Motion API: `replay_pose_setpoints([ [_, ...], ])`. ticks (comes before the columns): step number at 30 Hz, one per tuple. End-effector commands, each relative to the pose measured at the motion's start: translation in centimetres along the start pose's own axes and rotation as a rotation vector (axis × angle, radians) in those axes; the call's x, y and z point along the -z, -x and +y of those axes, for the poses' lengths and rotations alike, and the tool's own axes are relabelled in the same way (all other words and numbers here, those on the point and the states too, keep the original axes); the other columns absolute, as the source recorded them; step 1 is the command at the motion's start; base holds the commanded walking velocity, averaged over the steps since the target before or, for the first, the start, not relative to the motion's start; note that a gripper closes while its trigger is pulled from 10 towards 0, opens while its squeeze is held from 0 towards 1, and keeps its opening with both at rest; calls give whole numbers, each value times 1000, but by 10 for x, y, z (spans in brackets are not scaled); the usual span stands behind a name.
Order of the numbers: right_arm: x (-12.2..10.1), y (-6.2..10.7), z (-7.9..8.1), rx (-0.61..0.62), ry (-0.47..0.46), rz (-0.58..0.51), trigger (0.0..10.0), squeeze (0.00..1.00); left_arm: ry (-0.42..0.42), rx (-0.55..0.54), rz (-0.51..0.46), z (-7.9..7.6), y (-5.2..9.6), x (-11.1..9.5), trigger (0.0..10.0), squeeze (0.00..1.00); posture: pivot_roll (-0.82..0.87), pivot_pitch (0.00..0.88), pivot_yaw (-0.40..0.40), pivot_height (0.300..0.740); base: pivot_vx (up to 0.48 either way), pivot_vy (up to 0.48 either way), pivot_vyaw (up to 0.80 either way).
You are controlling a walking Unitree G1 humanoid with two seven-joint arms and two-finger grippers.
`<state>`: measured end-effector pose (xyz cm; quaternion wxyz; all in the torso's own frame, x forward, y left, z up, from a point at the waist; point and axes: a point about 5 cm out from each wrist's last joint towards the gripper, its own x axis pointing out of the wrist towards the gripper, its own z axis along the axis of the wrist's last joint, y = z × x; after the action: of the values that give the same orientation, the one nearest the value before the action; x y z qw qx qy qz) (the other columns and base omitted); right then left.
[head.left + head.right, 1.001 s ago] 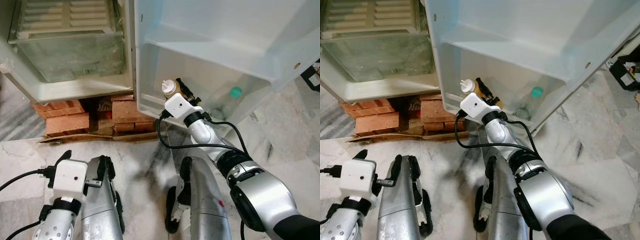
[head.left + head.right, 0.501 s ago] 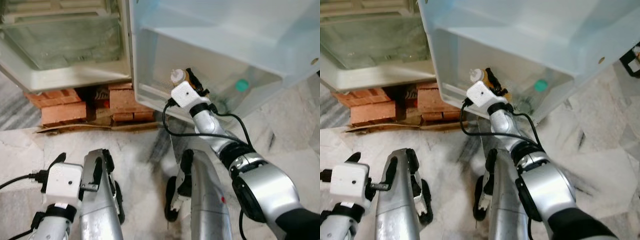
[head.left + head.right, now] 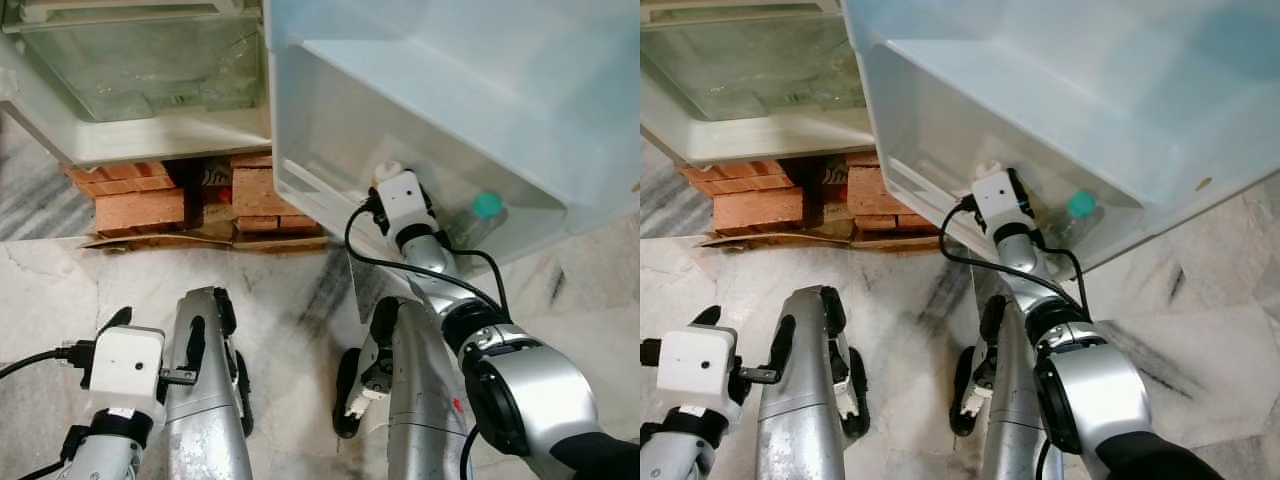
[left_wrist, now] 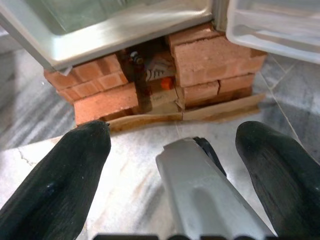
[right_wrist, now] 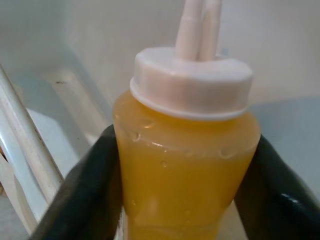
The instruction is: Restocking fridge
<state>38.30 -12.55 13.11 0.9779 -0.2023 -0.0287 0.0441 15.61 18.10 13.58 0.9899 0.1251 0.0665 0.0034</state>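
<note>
From the head, the right gripper (image 3: pixel 393 172) reaches into the lowest shelf of the open fridge door (image 3: pixel 330 130), carrying a squeeze bottle (image 3: pixel 388 170) whose white cap peeks above the wrist camera, with a teal-capped bottle (image 3: pixel 477 215) standing just beside it in the same shelf. Left wrist view: the left gripper (image 4: pixel 172 165) hangs low, black fingers (image 4: pixel 60 185) spread wide apart over the marble floor (image 4: pixel 130 150), facing the bricks (image 4: pixel 210 65) under the fridge. Right wrist view: both fingers (image 5: pixel 90 185) pinch the squeeze bottle's orange-filled body inside the white shelf.

sauce bottle (image 5: pixel 184 160) base cut off, nozzle cropped
</note>
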Motion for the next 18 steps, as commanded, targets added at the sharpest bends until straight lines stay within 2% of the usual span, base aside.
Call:
replay_pose_setpoints([
  [1, 34, 14, -8, 23, -4, 138, 10000, 1000, -2, 10, 51, 0, 3, 8, 10000, 0, 295, 444, -90, 518, 0, 0, 0],
  [7, 27, 10, -17, 32, 72, 101, 10000, 1000, -14, 16, 50, 1, -2, 11, 10000, 0, 284, 425, -84, 518, 0, 0, 0],
  [8, 24, 8, -22, 47, 84, 89, 10000, 1000, -15, 17, 50, 1, -4, 11, 10000, 0, 279, 416, -81, 518, 0, 0, 0],
  [14, 14, 3, -38, 76, 103, 43, 10000, 1000, -27, 25, 34, 1, -13, 12, 10000, 0, 269, 380, -79, 518, 0, 0, 0],
  [18, 5, -1, -43, 80, 129, -2, 10000, 1000, -29, 17, 20, 3, -18, 11, 10000, 0, 261, 365, -81, 518, 0, 0, 0],
])
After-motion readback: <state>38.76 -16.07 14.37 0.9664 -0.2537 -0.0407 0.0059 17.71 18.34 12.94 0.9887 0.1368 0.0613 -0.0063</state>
